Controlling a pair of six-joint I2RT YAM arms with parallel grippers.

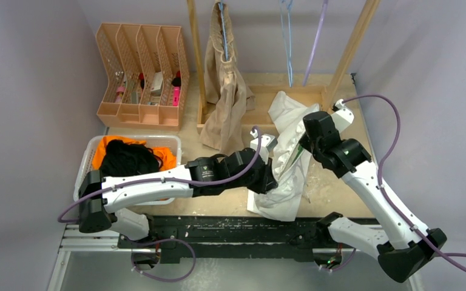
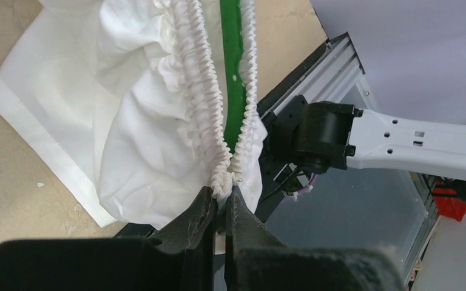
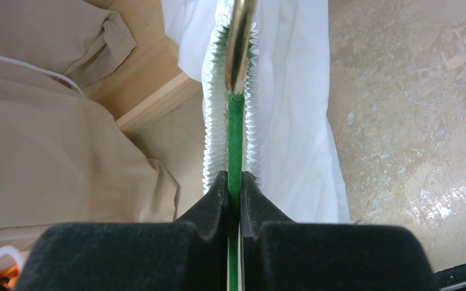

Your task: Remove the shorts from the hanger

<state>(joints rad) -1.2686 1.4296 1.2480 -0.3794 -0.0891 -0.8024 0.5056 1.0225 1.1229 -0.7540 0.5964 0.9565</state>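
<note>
No legible text, label, brand, number or sign in any view. Small items in slots of far-left organizer (image 1: 108, 66): any print too small to tell.

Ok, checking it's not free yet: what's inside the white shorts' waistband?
A green hanger lies between the gathered edges of the white shorts; its gold metal hook is in plain view.
</note>
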